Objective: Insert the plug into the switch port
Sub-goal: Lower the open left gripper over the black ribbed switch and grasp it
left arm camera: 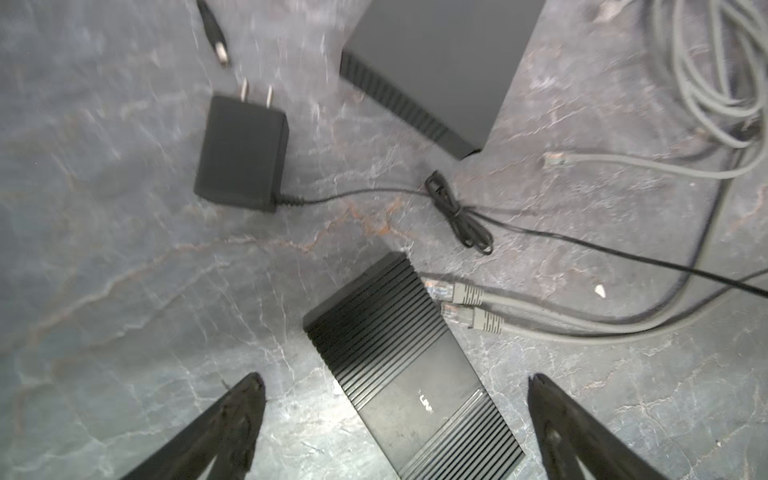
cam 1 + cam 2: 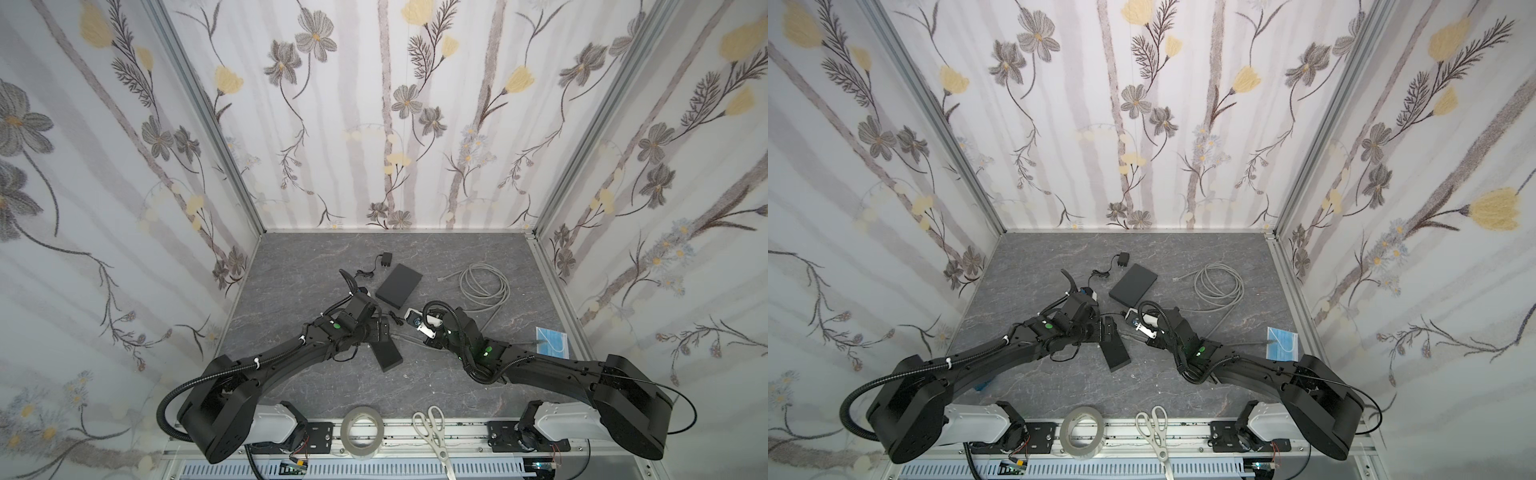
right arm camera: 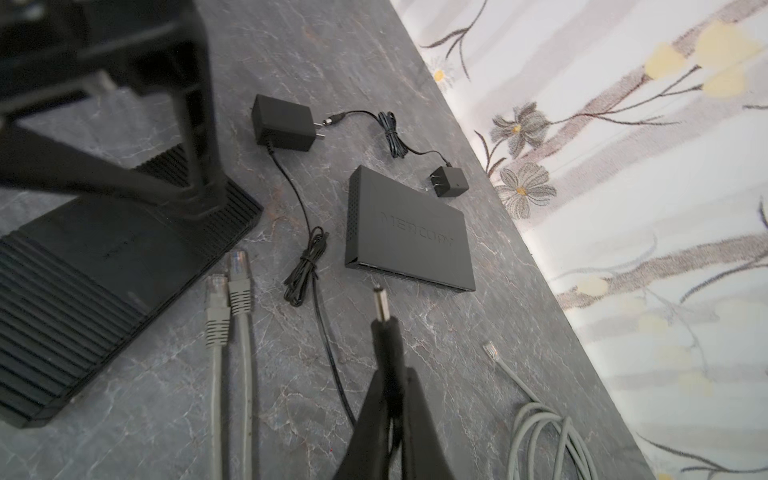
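Note:
The plug, a black barrel plug with a metal tip, sticks out from my right gripper, which is shut on its black sleeve. Its thin black cord runs back to a black wall adapter. A ribbed black switch lies flat on the table, also seen in both top views. My left gripper hangs open above the switch, with a finger on either side and neither touching it. The switch's port does not show.
A smooth black box marked MERCURY lies further back beside a small adapter. Two grey network plugs rest by the ribbed switch's end. A grey cable coil, blue mask, tape roll and scissors are nearby.

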You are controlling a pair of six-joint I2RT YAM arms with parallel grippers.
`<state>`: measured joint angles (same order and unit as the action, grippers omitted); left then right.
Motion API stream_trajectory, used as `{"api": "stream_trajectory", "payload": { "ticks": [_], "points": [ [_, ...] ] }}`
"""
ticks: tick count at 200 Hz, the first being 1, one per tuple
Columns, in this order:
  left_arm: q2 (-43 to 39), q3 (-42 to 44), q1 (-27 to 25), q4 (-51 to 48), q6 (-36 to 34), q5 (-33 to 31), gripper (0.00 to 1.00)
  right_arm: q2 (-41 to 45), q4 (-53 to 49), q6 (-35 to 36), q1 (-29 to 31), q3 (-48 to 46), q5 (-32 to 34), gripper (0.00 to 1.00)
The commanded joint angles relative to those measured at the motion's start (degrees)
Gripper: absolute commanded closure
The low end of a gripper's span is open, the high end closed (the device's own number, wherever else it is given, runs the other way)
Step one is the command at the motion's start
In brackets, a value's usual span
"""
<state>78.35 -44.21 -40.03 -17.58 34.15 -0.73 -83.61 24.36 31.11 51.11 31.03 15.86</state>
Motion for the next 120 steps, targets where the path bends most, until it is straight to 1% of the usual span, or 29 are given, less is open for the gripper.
{"api": "stream_trajectory", "payload": {
  "ticks": [1,10,17,32,42,69,88,120],
  "points": [
    [2.7,-1.6,-0.2,-4.6,9.0,4.1,0.04,0.5,9.7,-5.5,-0.8,-2.0,4.0,0.95],
    [3.6,-2.5,-0.6,-6.4,11.7,3.8,0.10,1.0,9.2,-6.1,-0.9,-1.8,4.2,0.96],
    [4.5,-3.6,-0.9,-8.8,13.9,2.9,0.13,1.6,8.6,-6.6,-1.0,-1.6,4.1,0.96],
    [8.0,-7.2,-1.6,-15.7,19.3,-0.1,0.12,3.4,8.3,-7.9,-1.2,-2.1,3.8,0.95],
    [11.1,-10.1,-1.8,-19.5,21.3,-0.6,0.12,4.2,8.9,-8.6,-1.4,-2.7,4.0,0.95],
    [18.7,-15.9,-3.3,-24.2,23.7,-1.7,0.12,5.7,9.6,-7.6,-1.9,-4.5,3.3,0.95],
    [21.2,-17.5,-4.0,-25.3,25.2,-3.3,0.11,6.2,8.9,-6.3,-1.9,-4.4,3.5,0.95],
    [23.6,-18.8,-4.2,-25.3,24.7,-3.3,0.11,7.2,8.3,-5.4,-1.9,-4.6,3.4,0.95]
  ]
}}
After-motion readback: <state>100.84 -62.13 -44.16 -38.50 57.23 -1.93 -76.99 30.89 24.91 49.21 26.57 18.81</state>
